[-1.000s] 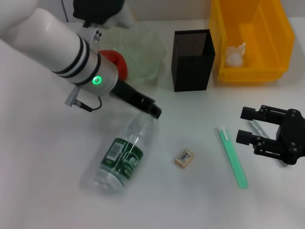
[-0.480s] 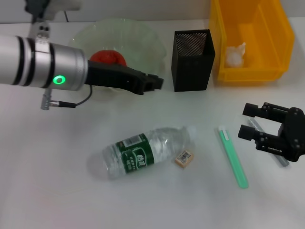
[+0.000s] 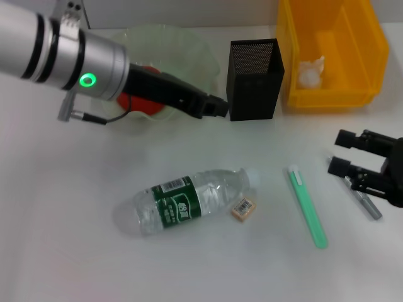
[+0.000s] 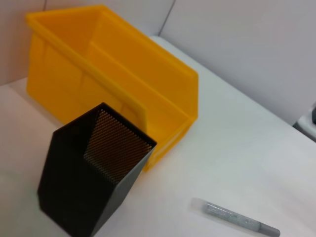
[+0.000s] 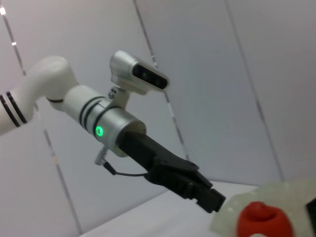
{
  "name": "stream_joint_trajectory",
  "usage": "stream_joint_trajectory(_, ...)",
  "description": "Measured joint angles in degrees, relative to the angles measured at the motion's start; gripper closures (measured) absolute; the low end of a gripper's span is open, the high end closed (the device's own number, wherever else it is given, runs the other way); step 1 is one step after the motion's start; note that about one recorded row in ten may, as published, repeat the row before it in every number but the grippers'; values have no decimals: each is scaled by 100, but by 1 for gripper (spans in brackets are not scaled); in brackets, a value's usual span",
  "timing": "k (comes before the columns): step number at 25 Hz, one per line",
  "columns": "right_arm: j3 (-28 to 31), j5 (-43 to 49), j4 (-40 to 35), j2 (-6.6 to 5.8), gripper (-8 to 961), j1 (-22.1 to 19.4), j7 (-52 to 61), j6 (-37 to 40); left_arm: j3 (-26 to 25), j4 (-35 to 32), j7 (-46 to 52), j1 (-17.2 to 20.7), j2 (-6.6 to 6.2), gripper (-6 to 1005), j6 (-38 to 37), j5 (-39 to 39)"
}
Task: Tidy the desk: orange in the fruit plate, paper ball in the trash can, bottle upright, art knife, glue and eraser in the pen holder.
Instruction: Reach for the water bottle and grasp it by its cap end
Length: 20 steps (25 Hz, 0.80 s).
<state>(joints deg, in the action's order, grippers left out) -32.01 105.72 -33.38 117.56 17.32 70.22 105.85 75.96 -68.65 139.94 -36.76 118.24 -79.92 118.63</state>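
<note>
The clear bottle (image 3: pixel 189 201), with its green label and white cap, lies on its side on the desk (image 3: pixel 63 251), touching the tan eraser (image 3: pixel 243 208). My left claw (image 3: pixel 217 108) hovers pressed together beside the pen holder (image 3: pixel 253 78). My right claw (image 3: pixel 345 153) is spread near the desk's edge.

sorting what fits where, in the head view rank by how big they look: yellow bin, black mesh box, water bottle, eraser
1. Bright yellow rectangular plastic bin, the largest though cut off by the frame edge.
2. Clear plastic water bottle with the green label, lying on its side.
3. Tall square black mesh box; close to the bottle, and it sits farther back, so this is unsure.
4. Small tan rectangular eraser.
</note>
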Motion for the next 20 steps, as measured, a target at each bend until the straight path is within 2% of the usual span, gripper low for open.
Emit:
stream_joint_trajectory(3, 168, 17, 14, -17, 300, -55, -27, -74, 84, 3, 324, -372, 18, 933, -65, 284)
stream_joint_trajectory(4, 217, 20, 22, -21, 300, -121, -41, -157, 201, 40, 604, -647, 25, 922, -84, 509)
stream_joint_trajectory(5, 217, 20, 22, -21, 300, -121, -41, -157, 201, 40, 604, -647, 25, 883, -84, 509)
stream_joint_trajectory(9, 305, -3, 24, -23, 300, -284, -121, -280, 534, 196, 1129, -1237, 71, 725, -115, 955)
stream_joint_trajectory(10, 305, -3, 24, -23, 300, -284, -121, -280, 623, 207, 1196, -1325, 81, 658, -116, 1023)
stream_joint_trajectory(12, 352, -3, 25, -12, 300, -343, -169, -286, 786, 218, 1292, -1458, 92, 524, -118, 1127)
stream_joint_trajectory(17, 380, -10, 25, 11, 300, -419, -237, -307, 1179, 254, 1514, -1562, 94, 315, -60, 1216)
stream_joint_trajectory(20, 380, -13, 39, 18, 301, -431, -268, -312, 1408, 336, 1524, -1562, 94, 278, -29, 1184)
